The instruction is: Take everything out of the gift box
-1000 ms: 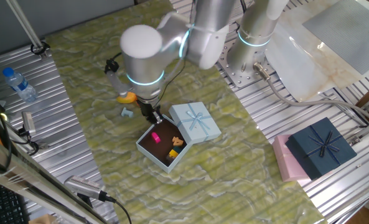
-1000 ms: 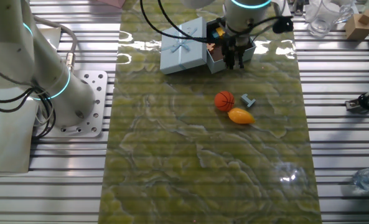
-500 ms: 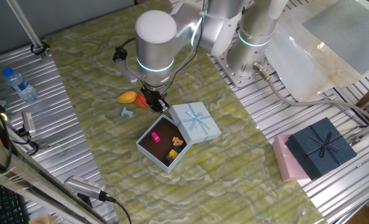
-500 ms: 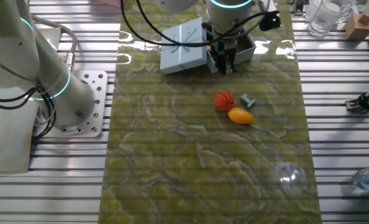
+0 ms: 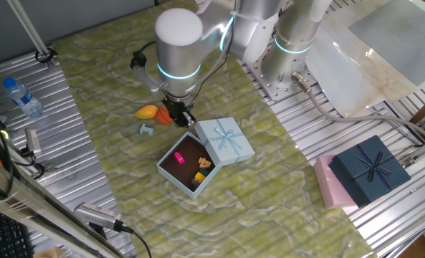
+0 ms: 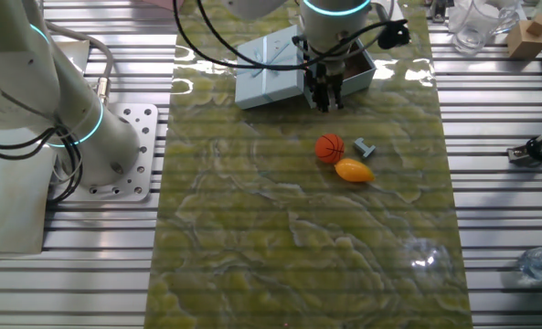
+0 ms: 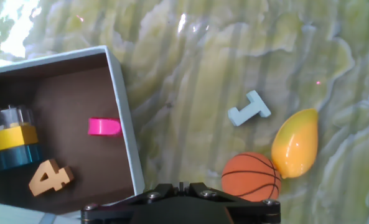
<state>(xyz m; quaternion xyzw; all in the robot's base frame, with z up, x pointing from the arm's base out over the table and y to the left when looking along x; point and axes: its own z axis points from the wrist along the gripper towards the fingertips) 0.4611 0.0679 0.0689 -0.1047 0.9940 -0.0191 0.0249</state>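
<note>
Green mat [image 7: 190, 81], wooden "4" [image 7: 50, 178] inside gift box [image 7: 123, 134]

Left of the claw [image 7: 181, 186], the gift box [image 7: 125, 134] has pale-blue walls and a dark brown inside, holding a magenta piece [image 7: 104, 127] and a tan number four [image 7: 50, 177]. To its right lie an orange basketball [image 7: 252, 177], a yellow-orange mango [image 7: 295, 144] and a pale-blue T-piece [image 7: 249, 108] on green marbled cloth [image 7: 190, 62].

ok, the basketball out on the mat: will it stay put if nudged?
Probably not. The basketball looks fully round, so a nudge would likely roll it. It touches the mango-like fruit, which might block it on that side. It looks like a small toy, so probably light.
</note>
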